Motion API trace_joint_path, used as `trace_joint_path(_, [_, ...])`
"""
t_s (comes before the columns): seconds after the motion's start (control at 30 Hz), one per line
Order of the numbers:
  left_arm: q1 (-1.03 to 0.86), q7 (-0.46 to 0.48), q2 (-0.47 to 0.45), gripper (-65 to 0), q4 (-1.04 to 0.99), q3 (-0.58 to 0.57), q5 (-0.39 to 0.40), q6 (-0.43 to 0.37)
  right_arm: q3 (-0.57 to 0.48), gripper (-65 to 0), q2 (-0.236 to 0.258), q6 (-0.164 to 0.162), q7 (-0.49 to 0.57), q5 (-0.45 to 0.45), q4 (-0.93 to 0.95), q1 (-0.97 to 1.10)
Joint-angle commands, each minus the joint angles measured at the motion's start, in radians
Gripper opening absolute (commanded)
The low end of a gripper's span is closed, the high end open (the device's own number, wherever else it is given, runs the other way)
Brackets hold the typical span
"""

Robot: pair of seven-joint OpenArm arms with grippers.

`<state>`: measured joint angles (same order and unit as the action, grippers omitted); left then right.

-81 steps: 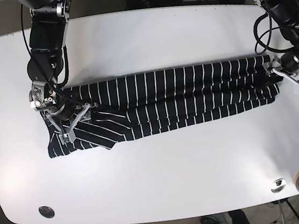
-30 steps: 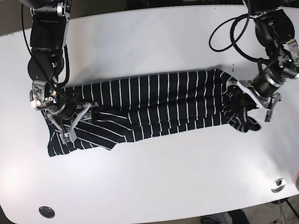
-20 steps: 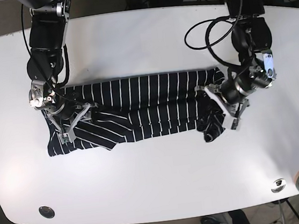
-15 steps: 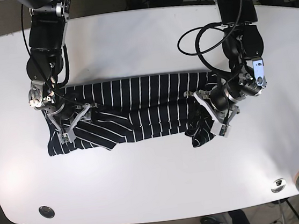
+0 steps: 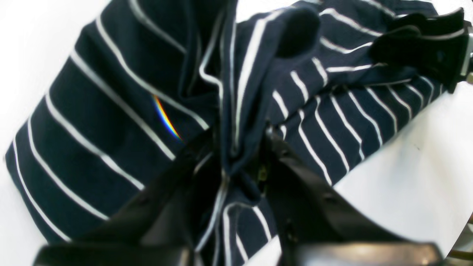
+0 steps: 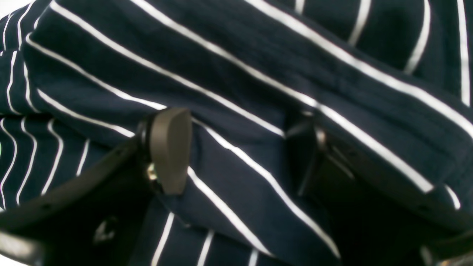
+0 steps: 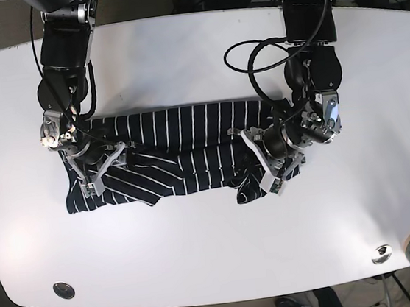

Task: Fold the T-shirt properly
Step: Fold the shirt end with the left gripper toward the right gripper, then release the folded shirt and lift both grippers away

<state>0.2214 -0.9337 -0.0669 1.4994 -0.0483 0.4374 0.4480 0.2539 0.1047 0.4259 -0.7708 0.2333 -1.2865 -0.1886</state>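
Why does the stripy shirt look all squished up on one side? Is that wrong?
It's just mid-fold. The left claw is pinching one end of the T-shirt, so the cloth bunches there. The right claw is open over the other end. Nothing looks torn.

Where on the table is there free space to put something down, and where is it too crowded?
Free: the wide white strip of table in front of the T-shirt, the strip behind it, and the end beyond the left gripper. Crowded: the middle band, where the shirt lies with the left gripper shut on a fold and the right gripper open over the other end.
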Motion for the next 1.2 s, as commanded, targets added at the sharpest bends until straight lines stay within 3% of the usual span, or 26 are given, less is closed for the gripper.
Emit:
trace_joint_path(0.0, [0.025, 0.025, 0.0, -61.9, -0.003, -0.015, 0.019, 0.002, -0.001, -27.1, 0.002, 0.003, -0.009, 0.01, -0.009, -0.019])
trace_joint_path(0.1, [0.04, 0.025, 0.0, -55.1, -0.016, -0.043, 0.019, 0.002, -0.001, -27.1, 0.002, 0.003, -0.009, 0.01, -0.011, -0.019])
trace_joint_path(0.4, [0.054, 0.025, -0.006, -26.8, -0.012, -0.183, 0.019, 0.002, -0.001, -27.1, 0.002, 0.003, -0.009, 0.01, -0.012, -0.019])
trace_joint_path(0.6, [0.062, 0.023, -0.007, -25.4, 0.062, -0.184, 0.019, 0.002, -0.001, -27.1, 0.002, 0.003, -0.025, 0.01, -0.012, -0.027])
trace_joint_path(0.9, [0.057, 0.023, -0.064, -25.3, 0.122, 0.017, 0.019, 0.002, 0.0, -27.1, 0.0, 0.003, -0.031, 0.011, -0.023, -0.042])
trace_joint_path(1.0, [0.045, 0.025, -0.092, -25.4, 0.116, 0.035, 0.019, 0.002, 0.005, -27.1, -0.001, 0.003, -0.032, 0.011, -0.064, -0.042])
trace_joint_path(1.17, [0.014, 0.028, -0.129, -26.8, 0.063, 0.095, 0.021, 0.005, 0.006, -26.6, 0.007, 0.003, -0.072, 0.104, -0.14, -0.047])
